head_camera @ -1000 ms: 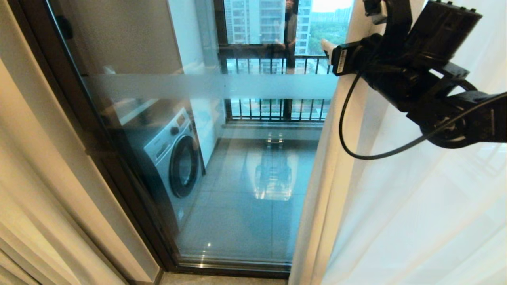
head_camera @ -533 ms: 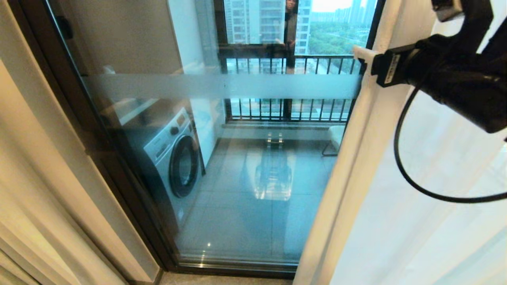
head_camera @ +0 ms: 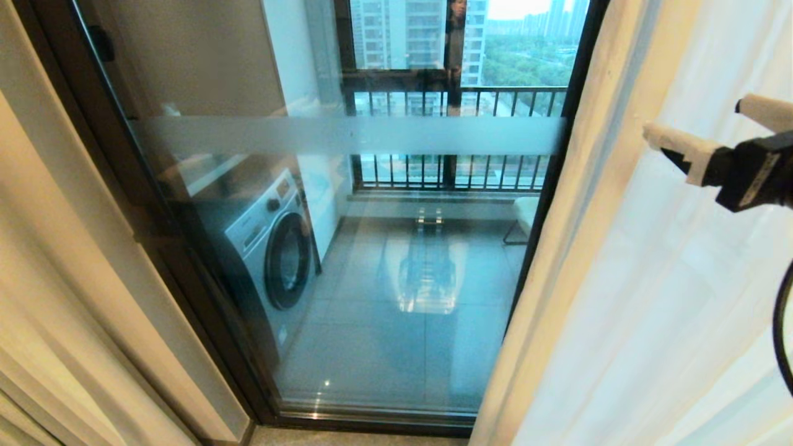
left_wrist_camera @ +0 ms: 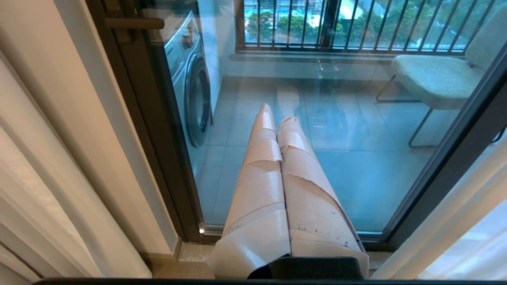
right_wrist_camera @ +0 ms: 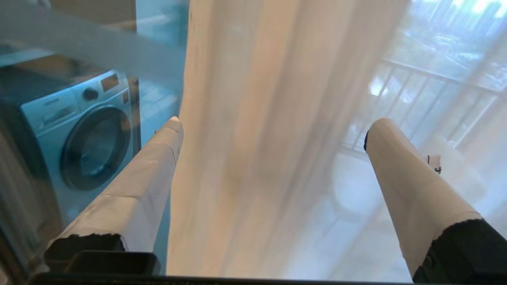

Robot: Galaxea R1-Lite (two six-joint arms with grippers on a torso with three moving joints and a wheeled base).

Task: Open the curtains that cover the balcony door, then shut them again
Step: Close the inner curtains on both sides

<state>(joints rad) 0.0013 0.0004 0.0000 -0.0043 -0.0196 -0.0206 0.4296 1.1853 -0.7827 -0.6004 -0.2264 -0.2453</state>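
Note:
The balcony door (head_camera: 384, 279) is glass with a frosted band (head_camera: 347, 135) in a dark frame (head_camera: 204, 310). The curtains are parted. A cream drape (head_camera: 49, 297) hangs at the left. On the right hang a cream fold (head_camera: 557, 266) and a white sheer (head_camera: 650, 297). My right gripper (head_camera: 694, 118) is open in front of the sheer, right of the cream fold. In the right wrist view the fold (right_wrist_camera: 245, 138) hangs beyond the spread fingers of that gripper (right_wrist_camera: 277, 123), which hold nothing. My left gripper (left_wrist_camera: 277, 114) is shut and empty, low before the glass.
Behind the glass stand a washing machine (head_camera: 272, 241), a balcony railing (head_camera: 446, 99) and a pale chair (left_wrist_camera: 431, 77). A person's reflection (head_camera: 455, 25) shows at the top of the glass. The door sill (head_camera: 372, 424) runs along the floor.
My right arm has swung right and down, away from the cream edge, and its fingers have spread. The right curtain's edge has slid right, uncovering more glass and a dark frame post.

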